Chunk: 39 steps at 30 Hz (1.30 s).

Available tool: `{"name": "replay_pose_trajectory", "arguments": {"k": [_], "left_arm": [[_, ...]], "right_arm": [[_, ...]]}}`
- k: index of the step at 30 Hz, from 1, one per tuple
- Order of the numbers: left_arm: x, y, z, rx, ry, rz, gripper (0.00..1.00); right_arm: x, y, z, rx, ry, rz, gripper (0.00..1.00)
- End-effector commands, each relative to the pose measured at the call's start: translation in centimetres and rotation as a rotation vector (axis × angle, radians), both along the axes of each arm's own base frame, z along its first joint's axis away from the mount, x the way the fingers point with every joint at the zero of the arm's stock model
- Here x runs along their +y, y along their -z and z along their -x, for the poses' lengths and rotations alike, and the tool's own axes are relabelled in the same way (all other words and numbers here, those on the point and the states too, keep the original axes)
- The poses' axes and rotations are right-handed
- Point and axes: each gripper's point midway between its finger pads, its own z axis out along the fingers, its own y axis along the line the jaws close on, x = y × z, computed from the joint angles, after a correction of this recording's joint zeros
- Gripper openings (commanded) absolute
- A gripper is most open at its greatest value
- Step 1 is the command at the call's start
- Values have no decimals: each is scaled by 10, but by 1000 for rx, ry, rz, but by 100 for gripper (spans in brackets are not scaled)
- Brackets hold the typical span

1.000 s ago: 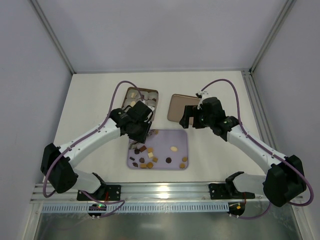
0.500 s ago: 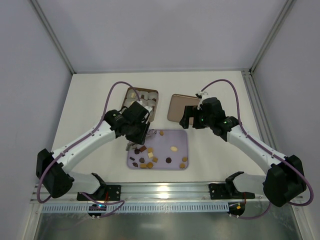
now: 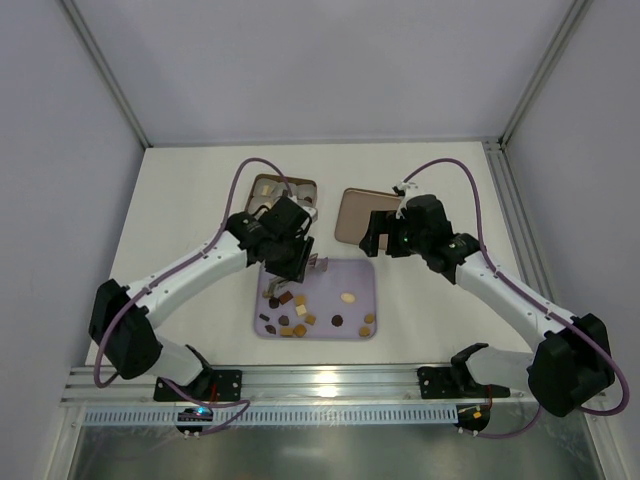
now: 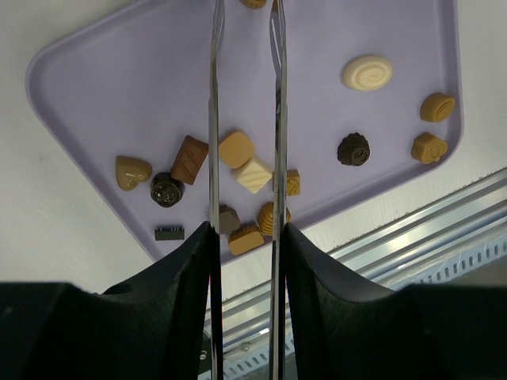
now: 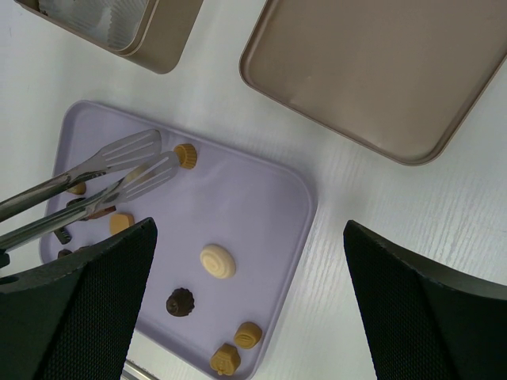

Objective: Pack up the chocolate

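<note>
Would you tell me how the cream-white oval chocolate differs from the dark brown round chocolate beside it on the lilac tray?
The cream-white oval chocolate is pale; the dark brown round chocolate is nearly black. The oval one bears a swirl, the round one ridged sides. Both lie loose on the lilac tray.

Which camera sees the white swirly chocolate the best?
The left wrist view: the white swirly chocolate lies big and unblocked on the purple tray, its spiral lines clear. The right wrist view shows it smaller; the top view shows only a pale speck.
</note>
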Motion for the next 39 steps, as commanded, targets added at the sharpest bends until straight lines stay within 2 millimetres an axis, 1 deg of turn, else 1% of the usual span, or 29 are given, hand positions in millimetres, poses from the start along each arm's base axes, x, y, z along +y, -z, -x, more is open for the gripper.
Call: {"name": "replay_pose_trajectory", "arguments": {"k": [1, 5, 8, 13, 14, 18, 23, 29, 39], "left_arm": [[-19, -14, -18, -55, -6, 65, 40], [-22, -5, -25, -49, -16, 37, 40], [-25, -2, -27, -49, -14, 37, 39], [-30, 3, -27, -41, -5, 31, 39], [-26, 5, -30, -55, -17, 9, 39], [-27, 6, -30, -63, -11, -3, 39], [-27, 7, -28, -64, 0, -15, 36], [-23, 7, -25, -62, 7, -32, 35], [-8, 6, -11, -48, 21, -64, 34]], "right_arm": [[1, -18, -5, -63, 6, -22, 100], [1, -17, -4, -63, 6, -19, 100], [0, -17, -5, -64, 9, -17, 100], [0, -16, -5, -65, 7, -16, 100], [0, -16, -4, -62, 8, -16, 100], [-1, -15, -5, -62, 9, -16, 100], [0, -14, -4, -60, 6, -16, 100], [0, -14, -3, -59, 6, -18, 100], [0, -14, -3, -56, 6, -19, 100]]}}
